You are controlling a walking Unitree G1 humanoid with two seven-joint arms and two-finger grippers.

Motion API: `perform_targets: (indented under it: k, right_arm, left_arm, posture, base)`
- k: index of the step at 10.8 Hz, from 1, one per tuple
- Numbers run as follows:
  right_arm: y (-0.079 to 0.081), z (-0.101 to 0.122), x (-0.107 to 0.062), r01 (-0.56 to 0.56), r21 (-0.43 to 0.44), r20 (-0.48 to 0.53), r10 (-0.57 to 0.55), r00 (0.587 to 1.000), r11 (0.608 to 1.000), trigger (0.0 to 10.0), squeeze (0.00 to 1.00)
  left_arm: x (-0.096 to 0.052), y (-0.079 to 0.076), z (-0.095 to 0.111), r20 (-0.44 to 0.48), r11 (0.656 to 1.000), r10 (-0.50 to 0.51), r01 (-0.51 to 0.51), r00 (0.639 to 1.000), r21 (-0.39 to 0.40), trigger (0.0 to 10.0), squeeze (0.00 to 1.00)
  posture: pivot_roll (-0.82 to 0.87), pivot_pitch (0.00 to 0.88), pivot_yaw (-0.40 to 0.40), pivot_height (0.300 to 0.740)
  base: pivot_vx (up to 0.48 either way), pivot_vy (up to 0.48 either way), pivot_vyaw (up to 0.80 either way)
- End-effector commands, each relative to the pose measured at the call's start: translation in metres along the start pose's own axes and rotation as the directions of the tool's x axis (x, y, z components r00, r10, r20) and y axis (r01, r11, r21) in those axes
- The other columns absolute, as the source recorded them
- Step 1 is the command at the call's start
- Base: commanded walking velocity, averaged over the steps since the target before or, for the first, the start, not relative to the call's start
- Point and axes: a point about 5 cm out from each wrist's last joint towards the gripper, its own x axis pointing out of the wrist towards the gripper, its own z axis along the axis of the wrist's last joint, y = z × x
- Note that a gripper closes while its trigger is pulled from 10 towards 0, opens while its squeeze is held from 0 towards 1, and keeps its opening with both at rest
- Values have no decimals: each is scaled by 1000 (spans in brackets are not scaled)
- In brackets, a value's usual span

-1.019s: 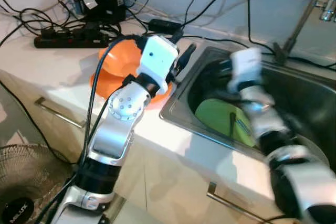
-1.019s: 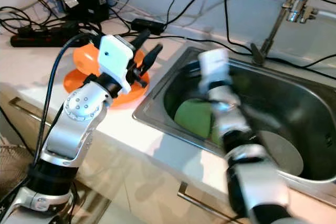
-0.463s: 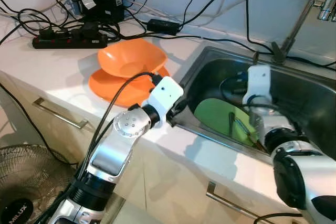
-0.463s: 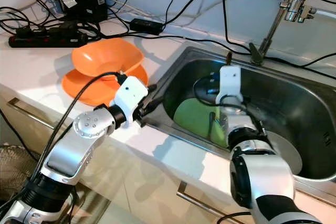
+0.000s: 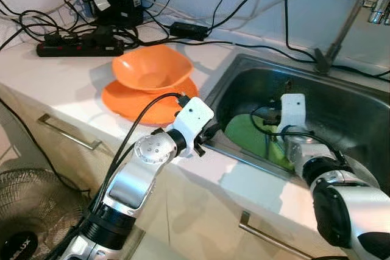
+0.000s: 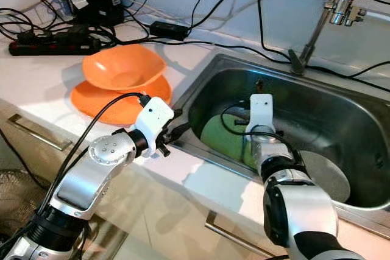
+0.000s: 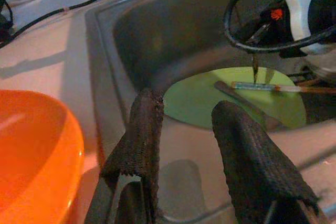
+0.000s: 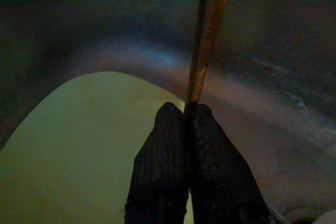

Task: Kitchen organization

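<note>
Right tool (image 8: 189, 109) is gripping a thin brown wooden stick (image 8: 209, 30) pointing straight away along its fingers, over the round green plate (image 8: 84, 145) in the steel sink (image 5: 353, 108); left tool (image 7: 191, 124) is hovering unclenched at the sink's rim.

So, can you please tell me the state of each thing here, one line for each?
Left gripper: fingers open, at the sink's near edge.
Right gripper: fingers shut on a thin stick, down in the sink.
Green plate: lying in the sink, utensils on it.
Orange bowl: upright, sitting on the orange plate.
</note>
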Motion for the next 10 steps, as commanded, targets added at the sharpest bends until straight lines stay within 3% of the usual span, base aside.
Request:
perform_targets:
  k: [1, 2, 4, 5, 6, 7, 10]
  right_arm:
    - [0, -7, 0, -5, 4, -31, 5, 999, 1000, 10000, 259]
    - [3, -10, -1, -19, 1, -43, 19, 999, 1000, 10000, 1000]
    - [5, -12, -1, -26, -9, -49, 26, 998, 1000, 10000, 1000]
    - [6, -12, -1, -31, -20, -49, 30, 998, 999, 10000, 420]
    - [6, -12, -1, -34, -23, -48, 33, 998, 999, 10000, 0]
    - [7, -11, -1, -37, -31, -44, 35, 998, 999, 10000, 0]
    - [12, 32, -3, -70, 14, 222, 65, 973, 997, 10000, 0]
  left_arm:
    - [-1, -2, -2, -10, 1000, -13, 13, 1000, -9, 10000, 0]
    - [-1, -2, -1, -11, 1000, -13, 13, 1000, -12, 10000, 0]
    - [-1, -2, -1, -11, 1000, -11, 11, 1000, -14, 10000, 0]
    - [-1, -2, -1, -12, 1000, -10, 10, 1000, -14, 10000, 0]
    - [-1, -2, -1, -11, 1000, -7, 7, 1000, -14, 10000, 0]
    - [-1, -1, 0, -7, 1000, 0, 0, 1000, -11, 10000, 0]
    - [-1, 10, 12, 74, 991, 100, -105, 992, 79, 10000, 0]
  posture:
    - [261, 0, -69, 740]
    - [262, 0, -69, 740]
    - [262, 0, -69, 740]
    - [265, 0, -73, 740]
    - [265, 0, -74, 740]
    - [265, 0, -74, 740]
    - [259, 0, -71, 740]
  base:
    - [0, 0, 0]
    - [0, 0, 0]
    - [0, 0, 0]
    - [0, 0, 0]
    - [0, 0, 0]
    - [0, 0, 0]
    - [0, 0, 0]
